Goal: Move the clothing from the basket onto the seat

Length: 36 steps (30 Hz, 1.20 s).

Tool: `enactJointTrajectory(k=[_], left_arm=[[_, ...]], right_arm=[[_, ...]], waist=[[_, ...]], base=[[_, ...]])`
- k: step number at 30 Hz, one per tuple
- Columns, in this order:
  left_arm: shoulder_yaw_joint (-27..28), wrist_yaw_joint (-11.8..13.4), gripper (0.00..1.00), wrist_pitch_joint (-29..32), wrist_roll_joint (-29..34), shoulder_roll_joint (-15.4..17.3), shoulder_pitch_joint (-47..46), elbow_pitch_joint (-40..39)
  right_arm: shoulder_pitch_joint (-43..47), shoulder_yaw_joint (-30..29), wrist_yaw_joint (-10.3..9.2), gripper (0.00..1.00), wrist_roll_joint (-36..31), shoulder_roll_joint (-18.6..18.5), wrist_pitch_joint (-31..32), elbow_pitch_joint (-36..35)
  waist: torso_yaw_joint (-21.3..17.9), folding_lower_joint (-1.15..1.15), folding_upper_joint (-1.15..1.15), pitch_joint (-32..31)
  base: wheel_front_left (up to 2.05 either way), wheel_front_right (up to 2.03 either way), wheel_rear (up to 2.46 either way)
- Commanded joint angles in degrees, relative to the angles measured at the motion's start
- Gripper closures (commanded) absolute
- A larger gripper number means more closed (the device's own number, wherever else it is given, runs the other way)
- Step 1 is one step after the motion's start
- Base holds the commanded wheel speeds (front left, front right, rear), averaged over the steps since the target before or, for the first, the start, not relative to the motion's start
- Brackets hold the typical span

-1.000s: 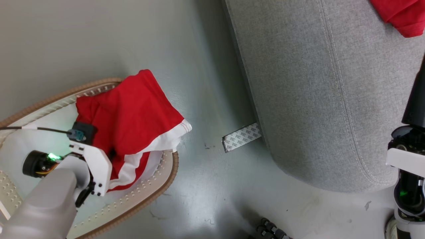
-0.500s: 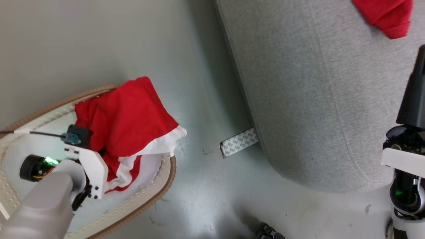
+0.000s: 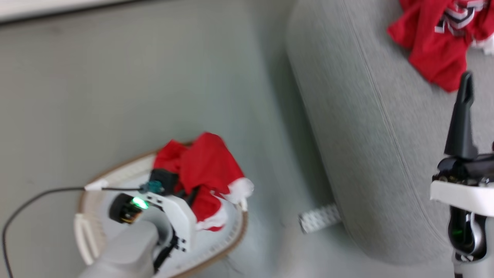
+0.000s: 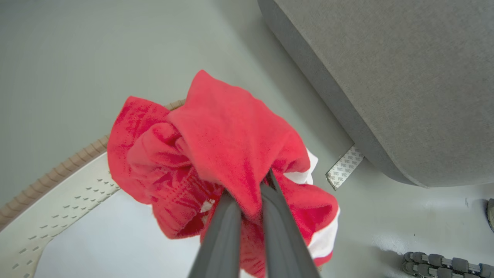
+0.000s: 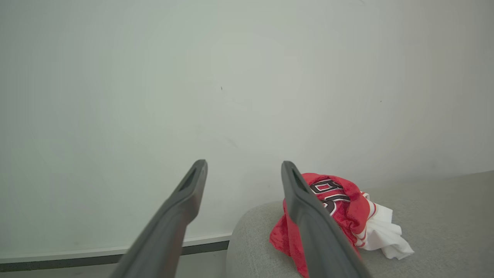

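Up close, clothing [image 4: 231,146] between left jaws

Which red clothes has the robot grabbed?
The bunched garment above the basket, pinched by the left gripper. The numbered garment lies loose on the seat.

Cloth and plastic
The clothing [image 4: 231,143] is seen as soft cloth, the seat [image 4: 405,77] as matt weave, the basket [image 4: 58,208] as smooth plastic.

Shut L gripper [image 4: 250,191] on clothing [image 4: 231,146] since 1 s ago, was wide open. Bunched fabric into a wad over basket [image 4: 58,208], no longer spread flat. Shifted head view too, w/ more of seat [image 3: 347,135] in frame.
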Motion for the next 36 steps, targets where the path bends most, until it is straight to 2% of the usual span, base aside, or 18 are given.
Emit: enactJointTrajectory(k=[1, 6, 18, 27, 36], left_arm=[[-0.26, 0.09, 1.00, -0.97, -1.04, -0.75, 1.48, -0.75], [0.33, 0.09, 1.00, -1.93, -1.08, -2.13, 2.41, -4.87], [11.08, 1.43, 1.00, -1.89, 8.67, -1.19, 6.99, -22.90], [15.52, 2.82, 1.00, -1.89, 11.62, -0.82, 8.49, -32.71], [16.83, 4.55, 1.00, -1.83, 12.10, 0.81, 10.00, -39.01]], right_arm=[[1.47, -0.35, -0.13, 0.00, -1.03, -0.19, 0.00, 0.82], [4.01, -0.43, -0.13, 0.00, -2.63, -0.19, 0.00, 3.26], [9.70, 2.57, -0.13, 0.00, -2.40, -0.18, 0.01, 8.03], [13.29, 8.66, -0.13, 0.00, -2.57, -0.19, 0.01, 11.85], [13.78, 11.75, -0.13, 0.00, -3.03, -0.17, 0.02, 13.08]], waist=[[6.37, 0.00, 0.00, -7.92], [10.62, 0.00, 0.00, -14.11], [17.63, 0.00, 0.00, -24.76], [20.14, 0.00, 0.00, -29.56], [20.61, 0.00, 0.00, -29.71]], base=[[0.00, 0.00, 0.00], [0.00, 0.00, 0.00], [0.00, 0.00, 0.00], [0.00, 0.00, 0.00], [0.00, 0.00, 0.00]])
